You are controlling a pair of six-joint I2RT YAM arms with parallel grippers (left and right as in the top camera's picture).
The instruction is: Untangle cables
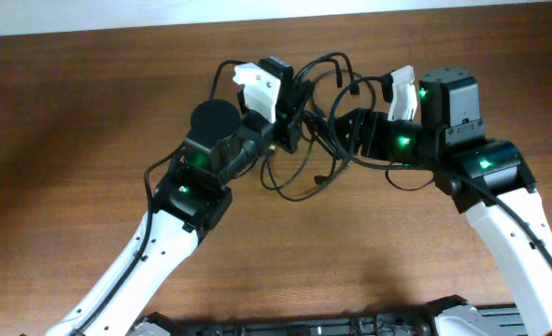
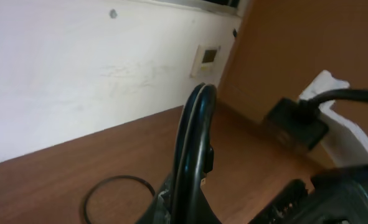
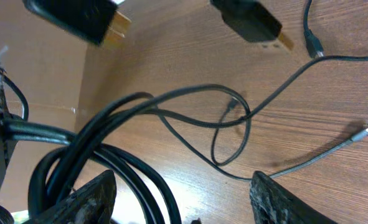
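Note:
The cables lie in a black tangle at the table's middle, partly lifted between both arms. My left gripper is shut on a glossy doubled strand that rises in a loop from its fingers. My right gripper faces it from the right and is open. In the right wrist view the thick strands run between its fingers, close to the left one, with the gripper over the wood. Thin cords with small plug ends lie looped on the table beyond.
Two USB plugs hang at the top of the right wrist view. A thin loop lies on the table right of my left gripper, and my right arm's black wrist camera sits to its right. A white wall borders the wooden table.

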